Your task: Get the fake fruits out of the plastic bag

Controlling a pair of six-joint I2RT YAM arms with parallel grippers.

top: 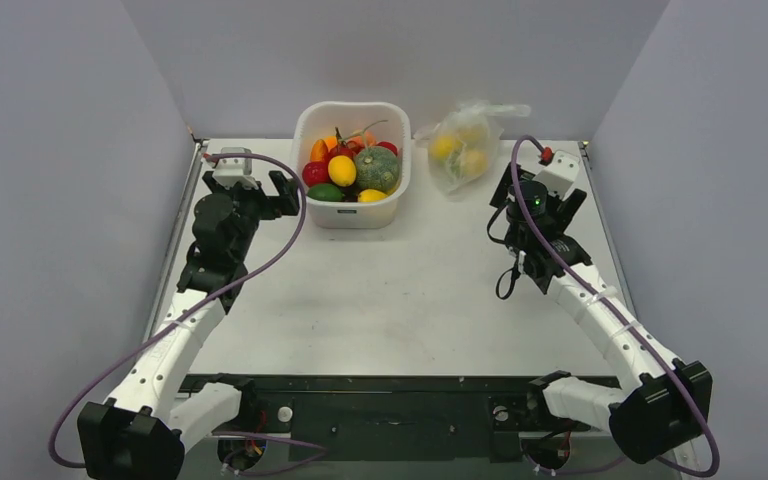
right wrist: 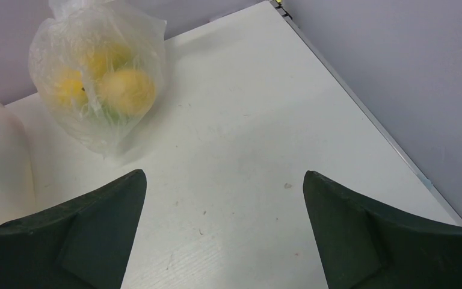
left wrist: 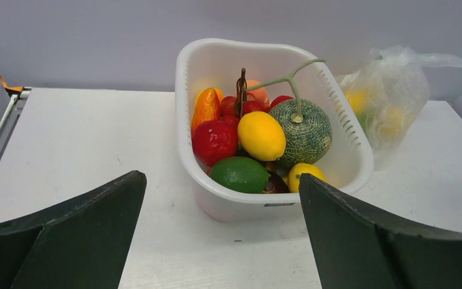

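The plastic bag (top: pixel 463 140) is thin, clear and crinkly, and lies at the back of the table to the right of the white tub. Yellow fake fruits (top: pixel 447 148) show through it, with a hint of green between them. In the right wrist view the plastic bag (right wrist: pixel 96 78) sits ahead and to the left, two or three yellow fake fruits (right wrist: pixel 129 91) inside. My right gripper (top: pixel 540 188) hovers just in front and right of the bag; there the right gripper (right wrist: pixel 224 174) stands open over bare table. My left gripper (top: pixel 270 192) is open by the tub's left side, holding nothing; from the wrist the left gripper (left wrist: pixel 221 176) faces the tub, the plastic bag (left wrist: pixel 391 96) beyond.
A white rigid tub (top: pixel 352 106) at the back centre holds a ribbed green melon (left wrist: pixel 304 129), a lemon (left wrist: pixel 261 135), a lime (left wrist: pixel 239 174) and red fruits (left wrist: pixel 215 140). Grey walls close in on three sides. The table's right edge (right wrist: pixel 361 108) runs near the right gripper.
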